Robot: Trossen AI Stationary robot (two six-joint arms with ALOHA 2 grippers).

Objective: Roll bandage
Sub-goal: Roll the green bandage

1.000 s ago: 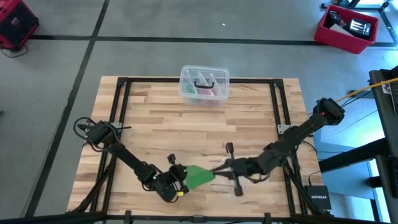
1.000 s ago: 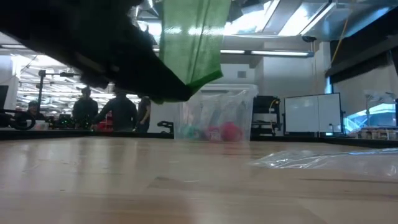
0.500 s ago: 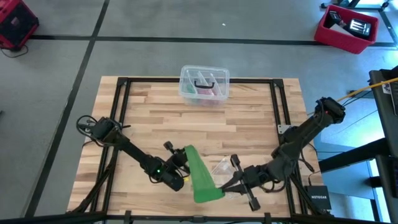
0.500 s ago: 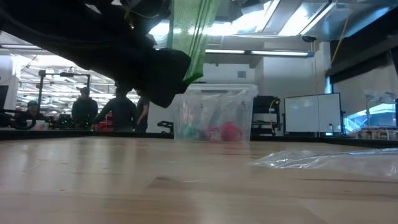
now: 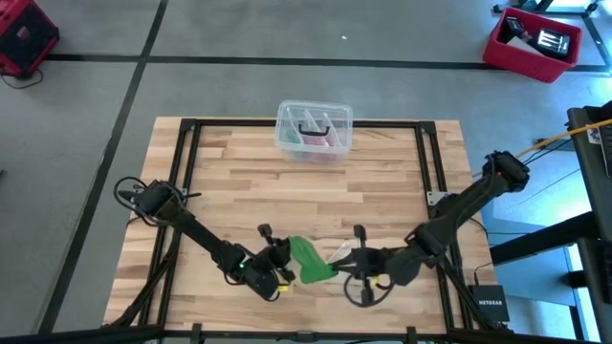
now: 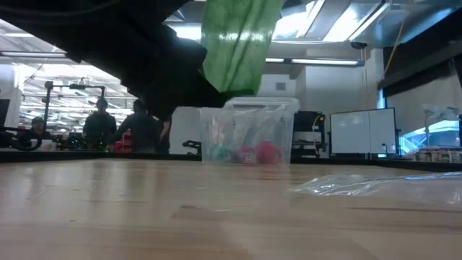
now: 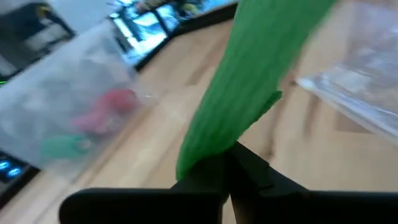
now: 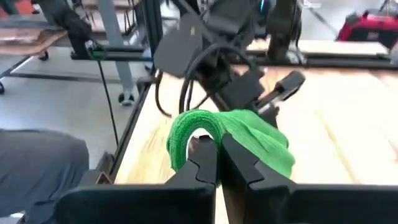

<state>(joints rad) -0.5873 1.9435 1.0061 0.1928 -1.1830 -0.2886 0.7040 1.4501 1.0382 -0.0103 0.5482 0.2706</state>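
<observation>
The left gripper (image 5: pixel 285 265) is clamped on one end of the bandage (image 5: pixel 309 260), its dark fingers (image 7: pixel 214 177) pressed together over the green cloth, and the right gripper (image 5: pixel 337 265) pinches the other end, its fingers (image 8: pixel 205 163) closed with the fabric looped over their tips. Between the two grippers the bandage is a soft, ribbed, bright green strip, bunched and folded; in the low view it hangs clear above the desk (image 5: pixel 382 191). Just right of the bandage a crinkled clear plastic wrapper (image 6: pixel 361 186) lies flat on the wood. The desk is pale butcher-block planks bordered by a black metal frame. Well beyond the bandage, at the far edge, stands a clear plastic box (image 5: pixel 314 130) with rounded corners holding pink and green items. Between the box and the bandage the wood is bare. Past the desk the floor is grey concrete with a red bin (image 5: pixel 534 42) on it, and the low view shows people (image 6: pixel 137 128) standing in a lit workshop
</observation>
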